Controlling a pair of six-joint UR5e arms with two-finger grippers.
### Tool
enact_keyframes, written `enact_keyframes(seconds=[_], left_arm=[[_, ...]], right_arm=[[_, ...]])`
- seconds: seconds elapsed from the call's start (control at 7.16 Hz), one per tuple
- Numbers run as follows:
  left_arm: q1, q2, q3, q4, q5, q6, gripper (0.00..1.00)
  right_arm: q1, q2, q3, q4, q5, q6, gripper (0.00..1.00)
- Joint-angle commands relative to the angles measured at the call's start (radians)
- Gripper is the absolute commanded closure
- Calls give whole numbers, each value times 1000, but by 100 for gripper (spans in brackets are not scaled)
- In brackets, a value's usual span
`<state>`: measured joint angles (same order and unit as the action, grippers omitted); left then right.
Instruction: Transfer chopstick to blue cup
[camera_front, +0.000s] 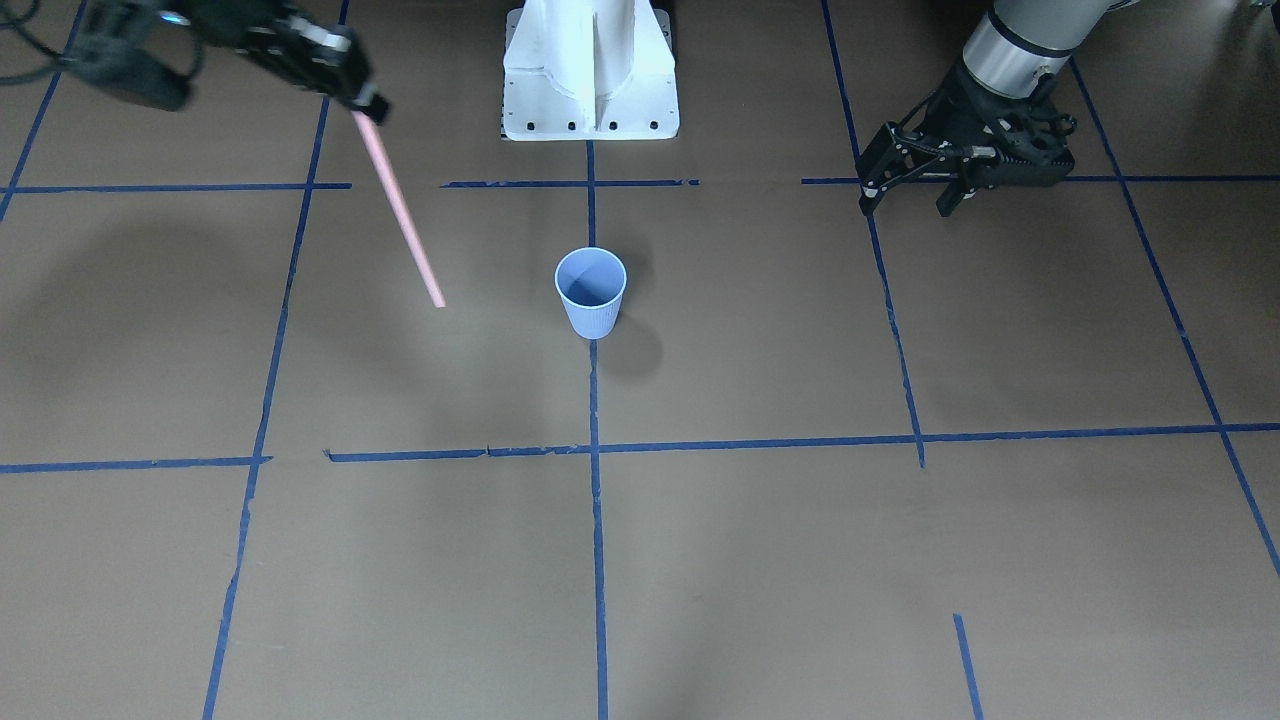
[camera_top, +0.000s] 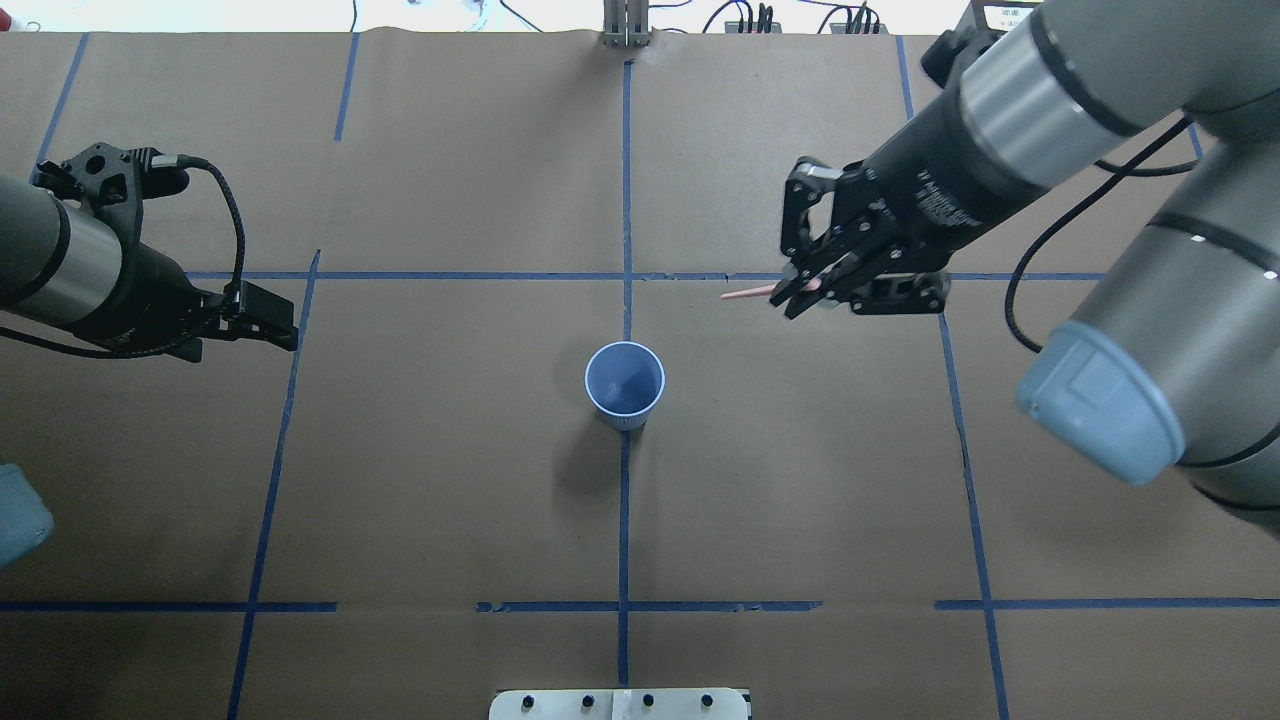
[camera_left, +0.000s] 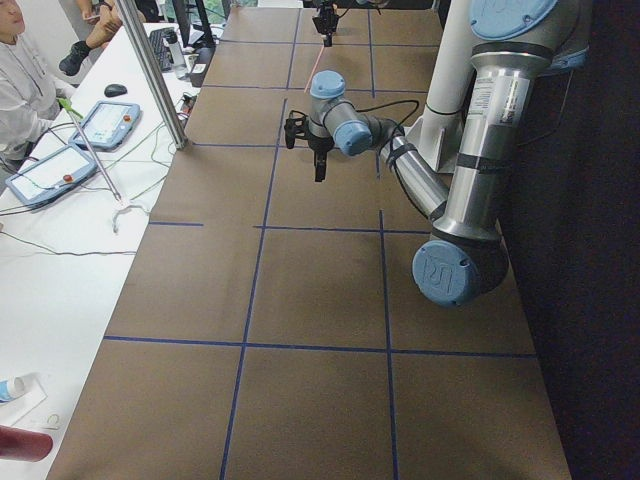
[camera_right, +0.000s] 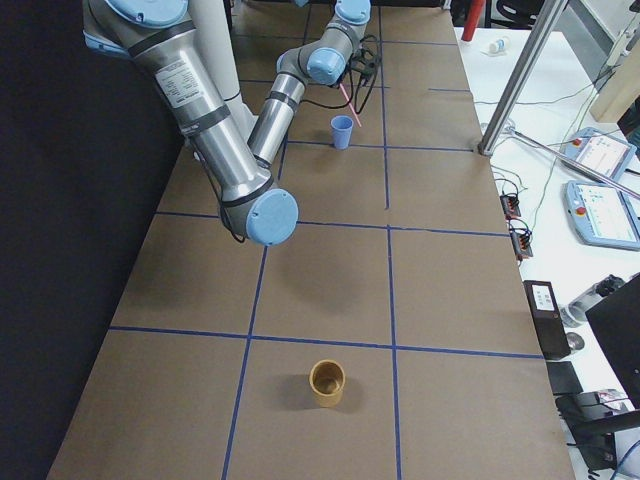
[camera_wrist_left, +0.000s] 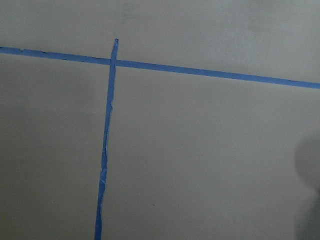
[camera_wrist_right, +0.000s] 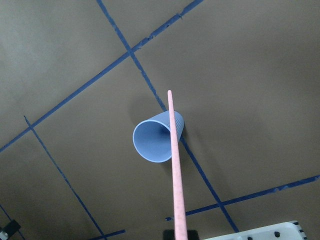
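The blue cup (camera_front: 591, 292) stands upright; right gripper (camera_top: 797, 295) holds chopstick (camera_front: 398, 208) aloft nearby.

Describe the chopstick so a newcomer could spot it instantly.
On the brown paper-covered table, find the robot's right gripper raised near the light blue ribbed cup. Its jaws pinch the thin pale pink chopstick, which hangs at a slant. Unlike the flat dark blue tape lines, it is pink and airborne.

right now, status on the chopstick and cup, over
Right gripper shut on chopstick, stick slanting down in the air. Left gripper open, holding nothing. Blue cup upright, chopstick not in it. Nothing seen between them.
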<state>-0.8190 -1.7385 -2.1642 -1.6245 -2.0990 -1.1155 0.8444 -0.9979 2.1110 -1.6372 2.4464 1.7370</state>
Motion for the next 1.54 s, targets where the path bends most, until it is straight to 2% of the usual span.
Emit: enact_keyframes(seconds=[0.0,0.28,0.42,0.84,1.12,1.26,1.4], left_arm=[[0,1,1,0,-1,0,0],[1,1,1,0,-1,-1,0],[3,1,3,-2,-1,-1,0],[1,1,6,-2,-1,-1,0],[3,1,6,-2,-1,-1,0],[3,1,4,-2,-1,-1,0],[3,1,4,-2,-1,-3,0]], right_arm=[[-68,34,-22,25,-12,53,92],[-114,103,-101,49,-13,59,92],[-128,113,-150,118,-18,70,92],[-159,113,-190,131,-20,78,91],[-159,123,-255,155,-21,75,86],[-159,127,-272,166,-21,75,83],[-160,127,-273,166,-21,73,62]])
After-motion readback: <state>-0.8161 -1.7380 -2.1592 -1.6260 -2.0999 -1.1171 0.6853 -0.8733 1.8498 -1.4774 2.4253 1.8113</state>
